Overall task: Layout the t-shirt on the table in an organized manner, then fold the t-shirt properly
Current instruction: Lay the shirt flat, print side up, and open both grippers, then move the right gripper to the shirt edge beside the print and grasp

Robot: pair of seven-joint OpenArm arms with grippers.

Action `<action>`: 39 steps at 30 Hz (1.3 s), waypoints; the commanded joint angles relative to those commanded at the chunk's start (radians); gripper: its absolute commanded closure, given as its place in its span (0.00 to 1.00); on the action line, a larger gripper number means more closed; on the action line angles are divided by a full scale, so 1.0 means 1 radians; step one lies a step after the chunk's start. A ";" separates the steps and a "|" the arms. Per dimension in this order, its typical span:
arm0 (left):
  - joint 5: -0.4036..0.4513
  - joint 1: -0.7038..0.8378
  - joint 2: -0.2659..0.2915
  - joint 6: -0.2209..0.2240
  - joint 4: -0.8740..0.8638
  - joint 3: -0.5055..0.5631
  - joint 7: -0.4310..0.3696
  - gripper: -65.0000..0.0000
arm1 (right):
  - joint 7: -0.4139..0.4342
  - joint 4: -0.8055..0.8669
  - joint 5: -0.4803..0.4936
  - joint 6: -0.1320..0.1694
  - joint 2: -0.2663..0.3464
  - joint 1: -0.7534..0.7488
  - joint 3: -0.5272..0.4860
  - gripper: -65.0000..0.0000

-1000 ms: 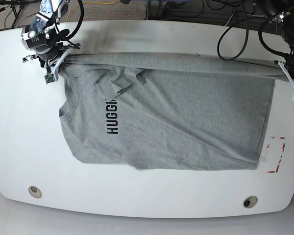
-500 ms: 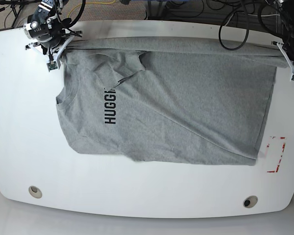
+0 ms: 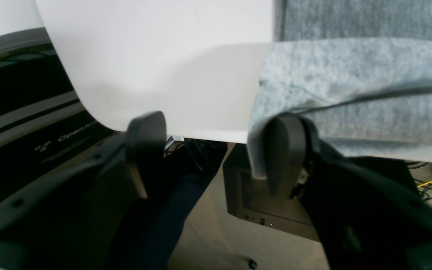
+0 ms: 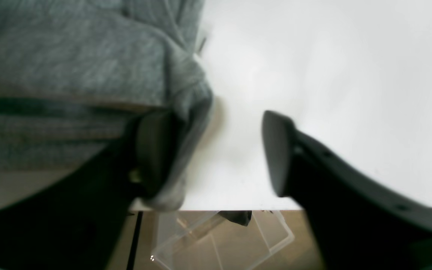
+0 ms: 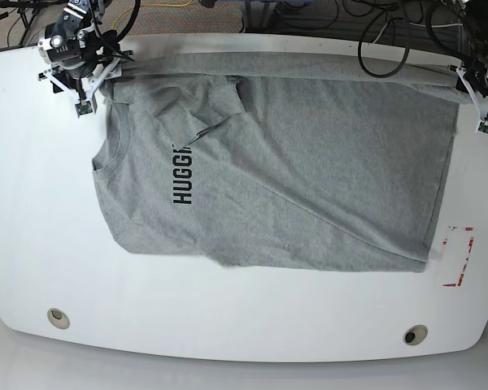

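T-shirt (image 5: 309, 171) print reads "HUGG", remainder hidden; blurred "OpenArm" label (image 3: 75, 132).

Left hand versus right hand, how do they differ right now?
The left hand sits at the t-shirt's collar end, the right hand at its hem end. The left hand has cloth draped over its view's right-side finger; the right hand over its view's left-side finger. Both are open at the table's far edge.
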 joint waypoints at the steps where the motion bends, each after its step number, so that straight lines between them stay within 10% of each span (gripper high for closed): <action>1: -0.003 -0.015 -0.002 0.000 0.005 -0.002 0.000 0.41 | 0.000 0.000 0.000 0.000 0.000 0.003 0.000 0.25; 25: -0.011 -0.109 -0.064 0.000 0.006 0.063 0.127 0.41 | -0.005 0.002 0.002 0.000 0.006 0.078 0.080 0.28; 32: -0.173 -0.037 -0.048 0.000 0.005 0.114 0.127 0.41 | -0.005 -0.003 0.003 0.000 -0.003 0.132 0.078 0.28; 39: -0.272 -0.127 -0.041 0.000 0.002 -0.060 0.127 0.41 | -0.005 -0.005 -0.003 0.000 -0.012 0.193 0.078 0.28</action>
